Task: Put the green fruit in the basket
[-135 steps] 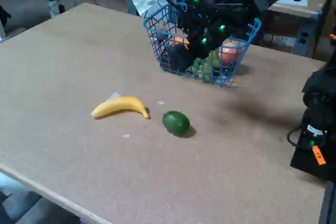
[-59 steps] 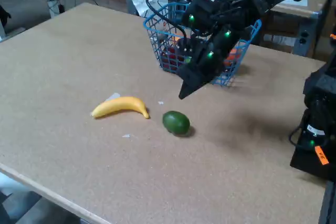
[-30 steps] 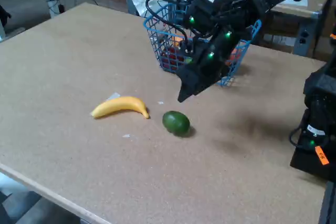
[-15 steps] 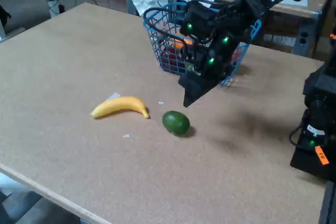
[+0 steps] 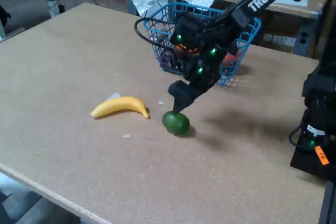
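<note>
The green fruit (image 5: 176, 123) is a dark green egg-shaped piece lying on the brown table (image 5: 68, 61) near its middle. My gripper (image 5: 177, 103) hangs directly above it, black fingertips pointing down and almost at the fruit's top. From this angle the gap between the fingers cannot be read, and nothing appears to be held. The blue wire-mesh basket (image 5: 157, 24) stands behind the arm at the far side of the table, with red and orange fruit partly visible inside.
A yellow banana (image 5: 121, 106) lies left of the green fruit, with a small scrap of white paper beside it. The arm's black base (image 5: 315, 129) stands at the right edge. The table's front edge runs along the lower left.
The gripper has travelled from over the basket toward the front and down, and now its tips hang just above the green fruit. Fruit, banana and basket have stayed in place.
</note>
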Motion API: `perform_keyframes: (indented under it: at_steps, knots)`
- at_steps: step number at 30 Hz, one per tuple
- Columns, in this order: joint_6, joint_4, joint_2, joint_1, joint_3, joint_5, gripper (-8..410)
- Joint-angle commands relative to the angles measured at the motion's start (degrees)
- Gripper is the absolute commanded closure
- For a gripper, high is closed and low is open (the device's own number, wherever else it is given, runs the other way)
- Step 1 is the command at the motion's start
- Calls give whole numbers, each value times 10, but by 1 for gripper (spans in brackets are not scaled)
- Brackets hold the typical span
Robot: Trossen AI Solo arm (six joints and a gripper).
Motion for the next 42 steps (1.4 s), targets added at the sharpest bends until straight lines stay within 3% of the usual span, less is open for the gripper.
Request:
perform_keyframes:
  at_steps: [1, 12, 23, 28, 32, 42]
  knots:
    - [-11, 4, 35, 0, 19, -1, 1]
    - [-14, 15, 131, 5, 73, -18, 1]
    - [-13, 5, 140, 13, 72, -28, 2]
    - [-13, -18, 141, 13, 71, -23, 2]
    - [-14, -18, 141, 13, 71, 15, 2]
    - [-14, -7, 141, 13, 71, 19, 7]
